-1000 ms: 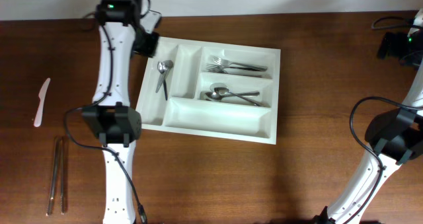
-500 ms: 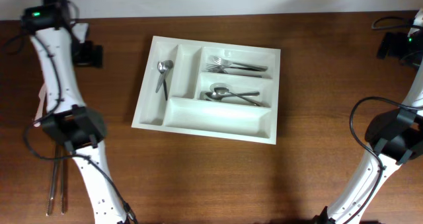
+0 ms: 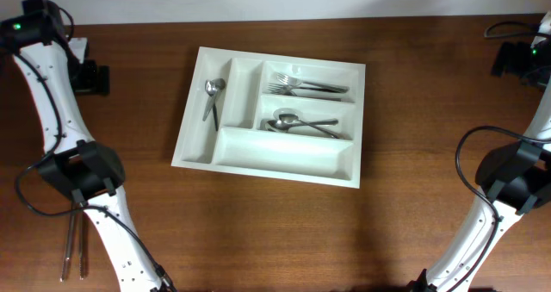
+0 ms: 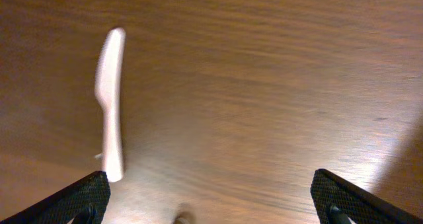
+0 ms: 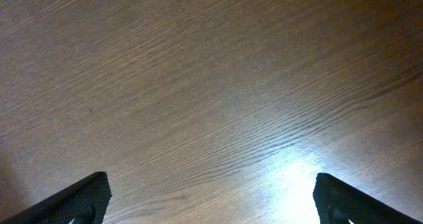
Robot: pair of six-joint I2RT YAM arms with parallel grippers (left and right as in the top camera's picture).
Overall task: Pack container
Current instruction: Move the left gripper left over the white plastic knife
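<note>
The white container point(image 3: 284, 152) lies in the middle of the table. Two spoons rest in its left narrow compartment, forks point(image 3: 306, 87) in the upper long one, and spoons point(image 3: 301, 124) in the middle one. My left gripper point(image 3: 89, 77) is at the far left rear of the table, well away from the container. In the left wrist view it point(image 4: 213, 201) is open and empty above bare wood, with a white plastic knife point(image 4: 111, 105) lying ahead to the left. My right gripper point(image 5: 211, 197) is open and empty over bare wood at the far right rear point(image 3: 515, 59).
Two long metal utensils point(image 3: 73, 240) lie side by side near the front left edge, partly under my left arm point(image 3: 52, 102). Cables loop around both arm bases. The table's rear edge meets a white wall.
My left arm has swung from the container's rear left corner out to the far left of the table. The right arm and the cutlery in the container have not moved.
</note>
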